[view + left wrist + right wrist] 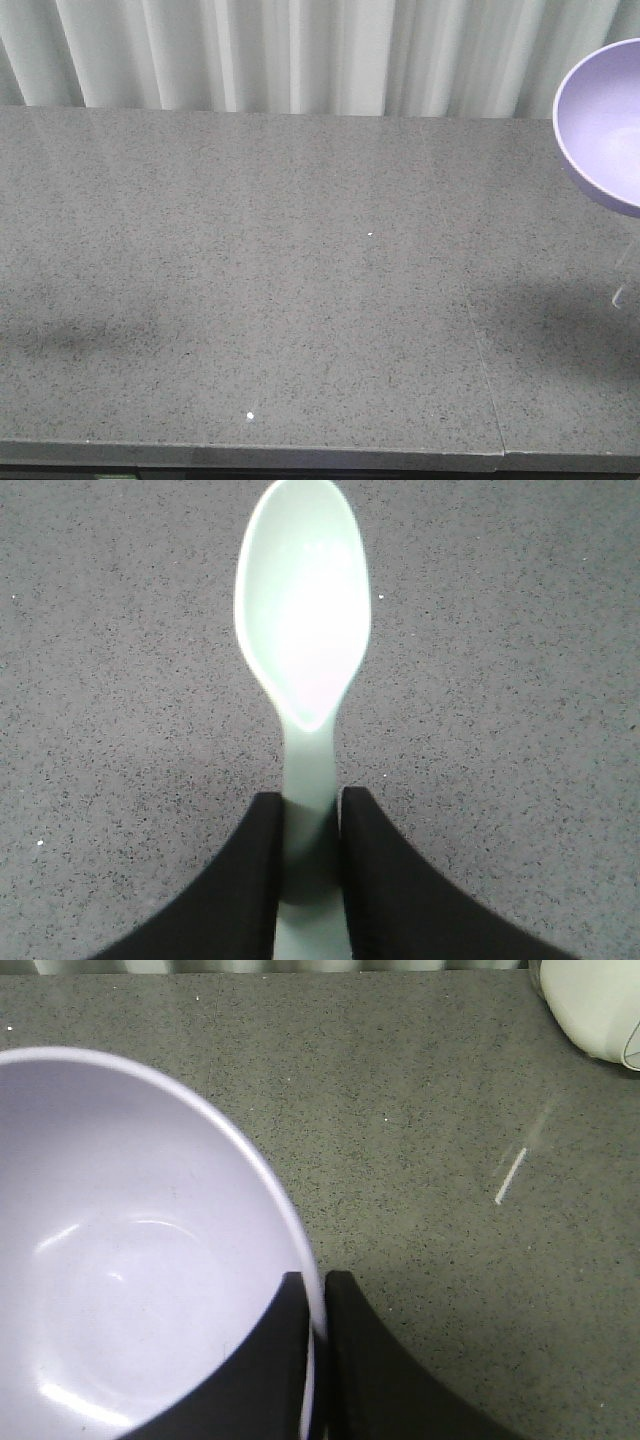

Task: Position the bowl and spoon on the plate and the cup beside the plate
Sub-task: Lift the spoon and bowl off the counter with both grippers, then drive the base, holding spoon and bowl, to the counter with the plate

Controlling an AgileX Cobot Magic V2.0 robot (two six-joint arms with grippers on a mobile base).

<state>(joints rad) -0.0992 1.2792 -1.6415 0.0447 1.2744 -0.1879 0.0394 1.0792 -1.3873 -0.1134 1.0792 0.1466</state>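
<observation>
My left gripper (311, 805) is shut on the flat handle of the pale mint-green spoon (303, 610), whose oval scoop points away from me over the grey counter. The lavender bowl (130, 1260) fills the left of the right wrist view, and my right gripper (316, 1290) is shut on its rim, one finger inside and one outside. In the front view the bowl (608, 125) hangs tilted at the right edge, above the counter. The plate and the cup are out of view. Neither gripper shows in the front view.
A speckled grey counter (280, 290) runs across the front view, with a white pleated curtain (300, 50) behind it. A white rounded object (590, 1005) sits at the far right corner of the right wrist view.
</observation>
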